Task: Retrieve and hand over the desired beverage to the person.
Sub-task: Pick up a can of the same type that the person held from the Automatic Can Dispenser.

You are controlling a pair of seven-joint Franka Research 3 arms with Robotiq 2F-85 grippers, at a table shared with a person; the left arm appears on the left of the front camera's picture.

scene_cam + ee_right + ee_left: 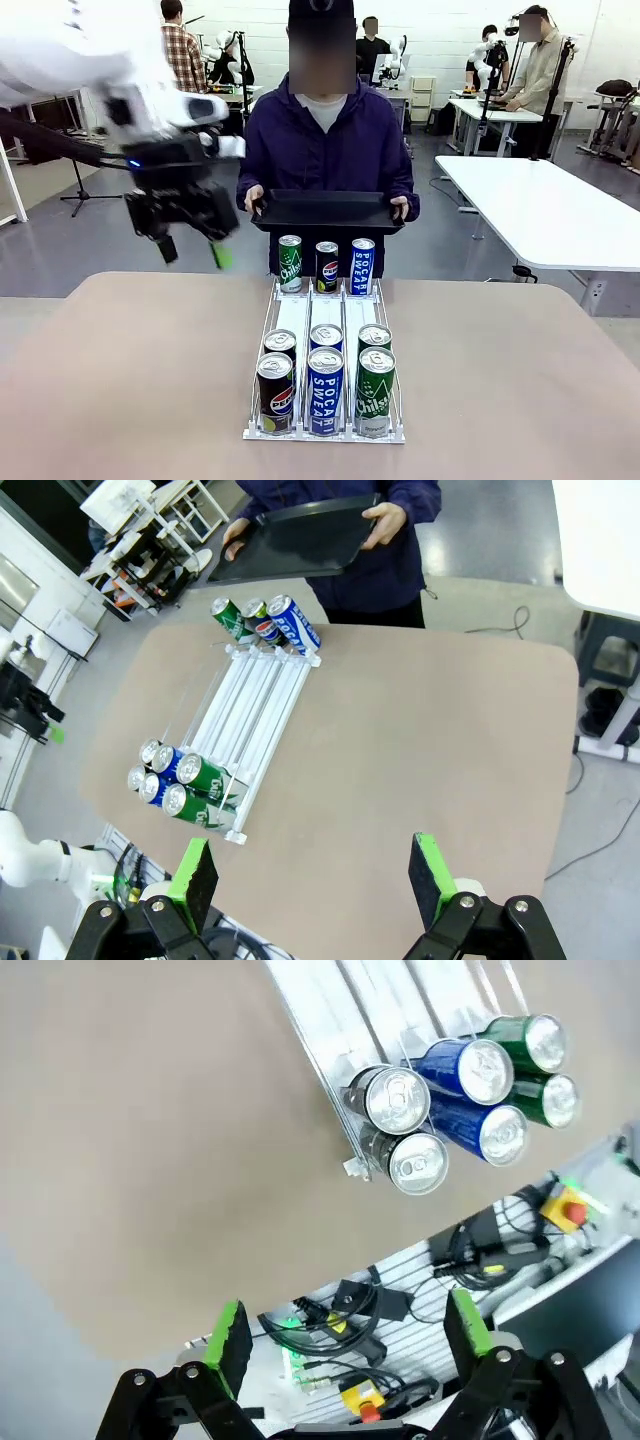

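While the person (325, 140) in a dark hooded jacket stands at the far side of the desk (130, 380) with a black tray (325, 212) held level in both hands, nine drink cans are seen in a white wire rack (293, 315) at the middle of the desk. Three are stood at the rack's far end, just below the tray: a far green can (290, 263), a far Pepsi can (327, 266) and a far Pocari Sweat can (362, 266). Six more are grouped at the near end, two deep in three lanes: near Pepsi cans (275, 392) on the left, near Pocari Sweat cans (325, 390) in the middle, near green cans (375, 390) on the right.

The left gripper (193, 253) is held in the air over the desk's near left part, left of the far green can and apart from the rack; its jaws are spread wide, with nothing between them. The right gripper (312, 875) is raised high above the desk, its jaws likewise wide apart and empty, and all the cans are seen far below, up and to the left of them in the right wrist view. Which can is wanted cannot be told.
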